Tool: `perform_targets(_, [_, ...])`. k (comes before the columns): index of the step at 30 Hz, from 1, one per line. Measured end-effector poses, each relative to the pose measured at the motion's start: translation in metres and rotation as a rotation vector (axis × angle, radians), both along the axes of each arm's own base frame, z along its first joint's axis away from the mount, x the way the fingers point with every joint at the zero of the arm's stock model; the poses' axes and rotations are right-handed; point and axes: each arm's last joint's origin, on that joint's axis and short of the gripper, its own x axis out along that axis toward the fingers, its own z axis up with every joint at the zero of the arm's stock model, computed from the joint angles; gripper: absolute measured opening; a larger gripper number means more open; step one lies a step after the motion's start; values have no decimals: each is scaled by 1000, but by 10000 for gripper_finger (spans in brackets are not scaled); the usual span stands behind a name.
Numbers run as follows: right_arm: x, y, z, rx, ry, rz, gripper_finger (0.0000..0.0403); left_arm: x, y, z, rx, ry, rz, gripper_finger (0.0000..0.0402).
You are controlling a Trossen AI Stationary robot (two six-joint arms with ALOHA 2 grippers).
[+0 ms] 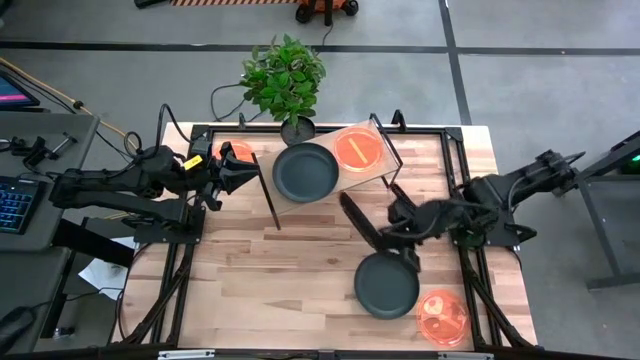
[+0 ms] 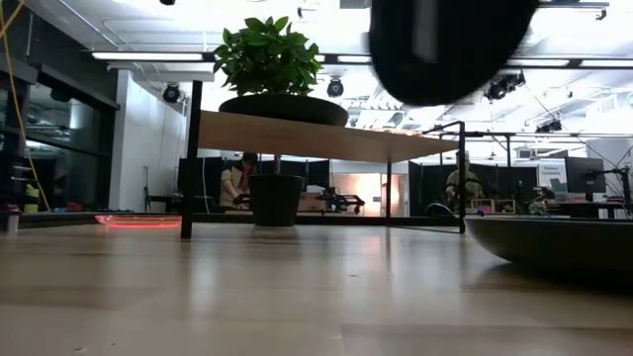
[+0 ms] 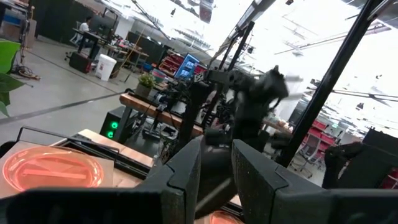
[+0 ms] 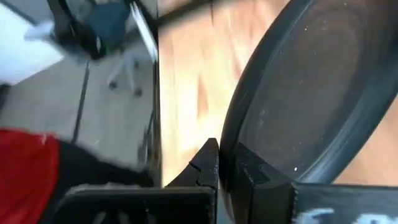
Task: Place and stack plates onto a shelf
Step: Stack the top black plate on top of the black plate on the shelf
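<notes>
Our right gripper (image 4: 227,163) has its two fingers closed on the rim of a dark plate (image 4: 311,93); in the right wrist view the rim sits between them, with almost no gap. In the high view this gripper (image 1: 385,232) is at the middle right of the table, and the plate (image 1: 352,218) seems to be carried on edge, so we see it only as a thin dark band. We judge that the step in hand is to bring this plate to the shelf (image 1: 380,172). To do it well, we should turn the plate flat before it comes over the board, keep the grip firm on the rim, and lower it onto the dark plate (image 1: 306,171) that lies on the shelf, so the two stack centred.

Our left gripper (image 1: 236,176) waits at the far left, near the left end of the shelf, with its fingers (image 3: 186,174) a little apart and nothing clearly between them.

An orange plate (image 1: 359,149) lies on the right part of the shelf. Another dark plate (image 1: 386,286) and an orange plate (image 1: 443,317) rest on the table (image 1: 300,290) at the near right. An orange one (image 1: 238,152) shows at the far left.

We cannot make out how much the held plate is tilted. In the low view a dark shape covers the top, and the shelf's top face is hidden. We count six plates.
</notes>
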Motion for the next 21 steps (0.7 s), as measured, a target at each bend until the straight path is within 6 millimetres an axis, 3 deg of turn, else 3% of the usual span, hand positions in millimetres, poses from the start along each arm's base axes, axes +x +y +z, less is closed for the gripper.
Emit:
perform_targets(5, [37, -13, 37, -219, -127, 30, 0, 0, 0, 0, -1, 0, 0, 81])
perform_targets(9, [75, -25, 44, -433, -126, 105, 0, 0, 0, 0, -1, -4, -5, 81])
perform_targets(14, [119, -45, 16, -656, 112, 189, 0, -2, 0, 8, 0, -81, -5, 81])
perform_targets(21, [164, -65, -30, -856, 340, 287, 0, -8, 0, 23, 35, -248, 7, 81])
